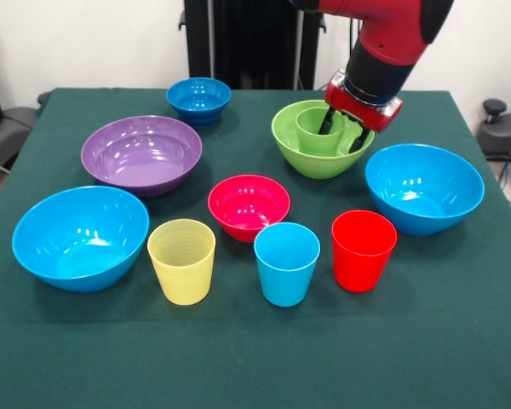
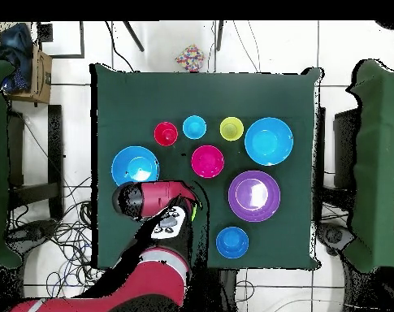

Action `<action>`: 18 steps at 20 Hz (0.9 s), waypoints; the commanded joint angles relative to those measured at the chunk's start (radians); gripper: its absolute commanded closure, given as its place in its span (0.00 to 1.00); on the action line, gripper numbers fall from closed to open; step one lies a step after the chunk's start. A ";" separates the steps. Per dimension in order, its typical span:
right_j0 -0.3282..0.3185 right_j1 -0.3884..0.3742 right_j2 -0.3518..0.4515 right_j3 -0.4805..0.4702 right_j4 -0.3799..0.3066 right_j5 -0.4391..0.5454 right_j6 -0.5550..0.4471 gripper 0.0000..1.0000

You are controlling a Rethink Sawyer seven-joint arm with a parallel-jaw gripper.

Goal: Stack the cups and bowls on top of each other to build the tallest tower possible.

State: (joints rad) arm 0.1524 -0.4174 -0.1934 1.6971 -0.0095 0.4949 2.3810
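Nearest the camera, three plastic tumblers are standing upright in a row toward the table's front edge: the ribbed pale yellow cup (image 1: 181, 261), the light blue cup (image 1: 286, 262) and the red cup (image 1: 363, 250), each apart from its neighbours.

I am reaching down into the large glossy lime-green bowl (image 1: 300, 155), which is sitting toward the table's far edge, right of centre. The green plastic cup (image 1: 315, 130) is standing upright inside it, mouth up, and my gripper (image 1: 344, 128) is hanging right at that cup's rim. My fingers (image 1: 329, 120) are dipping toward the cup, but I cannot tell whether they are clamping its wall or standing apart from it. From overhead my arm is covering the bowl almost entirely.

So the tower is only just beginning: a base bowl with one cup in it. Whatever goes next has to come straight down on this cup's vertical axis.

Around the base, a large light blue bowl (image 1: 424, 187) is sitting just beside it toward the right edge, the small pink-red bowl (image 1: 249, 205) is near the middle, the wide purple bowl (image 1: 141, 154) and the small dark blue bowl (image 1: 198, 99) are lying to the left, and a second large light blue bowl (image 1: 80, 238) is sitting near the front left corner.
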 commanded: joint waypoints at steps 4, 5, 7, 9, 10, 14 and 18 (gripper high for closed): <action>-0.010 0.018 0.094 -0.028 0.043 0.003 0.100 0.00; -0.008 0.018 0.093 -0.028 0.043 0.002 0.101 0.00; -0.004 0.017 0.091 -0.028 0.042 0.000 0.103 0.00; -0.002 0.016 0.092 -0.024 0.044 -0.003 0.107 0.00; -0.003 0.015 0.093 -0.026 0.045 -0.001 0.106 0.00; -0.009 0.000 0.104 -0.022 0.050 0.014 0.098 0.00; -0.015 -0.037 0.104 -0.016 0.052 0.061 0.081 0.00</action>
State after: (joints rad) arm 0.1522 -0.4211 -0.1934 1.6972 -0.0033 0.4949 2.3810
